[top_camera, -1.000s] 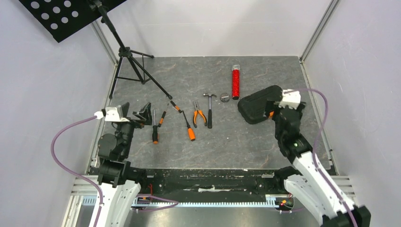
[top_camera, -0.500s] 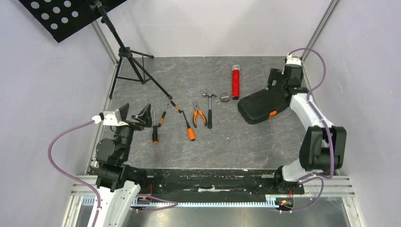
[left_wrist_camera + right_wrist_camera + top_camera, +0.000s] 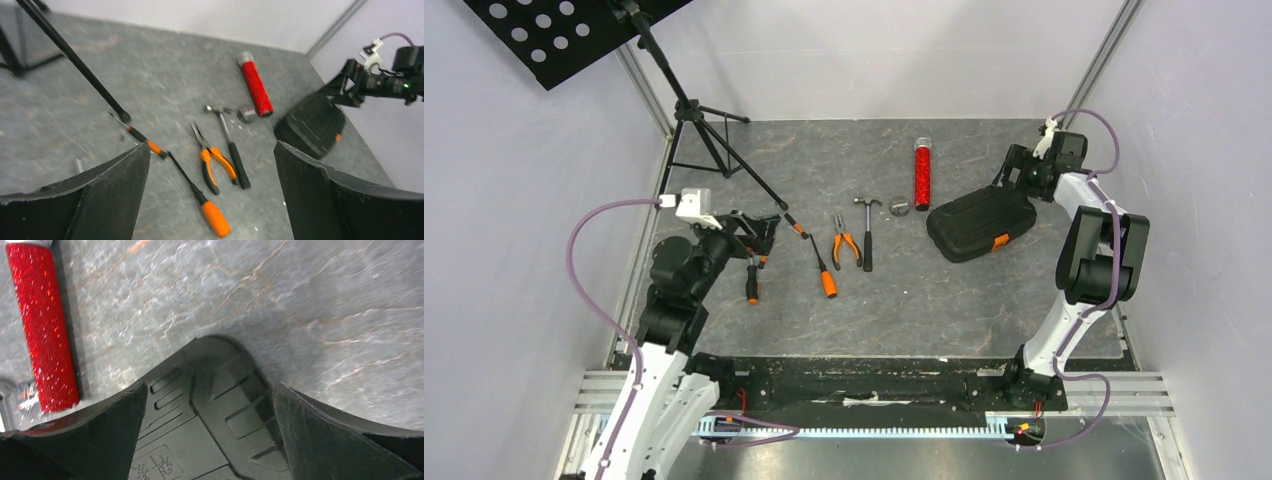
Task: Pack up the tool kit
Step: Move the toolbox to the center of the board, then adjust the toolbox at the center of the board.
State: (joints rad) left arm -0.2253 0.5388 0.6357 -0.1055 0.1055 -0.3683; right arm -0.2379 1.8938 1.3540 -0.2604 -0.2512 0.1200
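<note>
Under the left gripper (image 3: 761, 232), the overhead view covers the far ends of the small screwdrivers (image 3: 751, 280); only their orange-and-black handles show, at its 6 o'clock. Its jaws stand spread wide with nothing between them. In the left wrist view both black fingers (image 3: 102, 192) are cut off by the bottom edge, and the left side of that picture is blurred.

At the gripper's 3 o'clock lie the long screwdriver (image 3: 823, 270), the pliers (image 3: 845, 243) and the hammer (image 3: 867, 235), side by side on the table (image 3: 924, 300) and apart from one another. One leg of the tripod stand (image 3: 704, 130) ends just at the long screwdriver's 11 o'clock. A round metal piece (image 3: 899, 208), too small to identify, sits at the hammer's 2 o'clock, with the red tube (image 3: 921, 173) at its 1 o'clock.

The case (image 3: 976, 225) lies shut on the right of the table, well apart from the left gripper, its orange latch on the near edge. The right gripper (image 3: 1016, 172) hangs at the case's 1 o'clock corner, jaws as wide apart as the left one's, gripping nothing. In the right wrist view that ribbed corner shows between the fingers (image 3: 87, 437); the rest of the case is cut off by the bottom edge. Whether the fingers touch it cannot be told.
</note>
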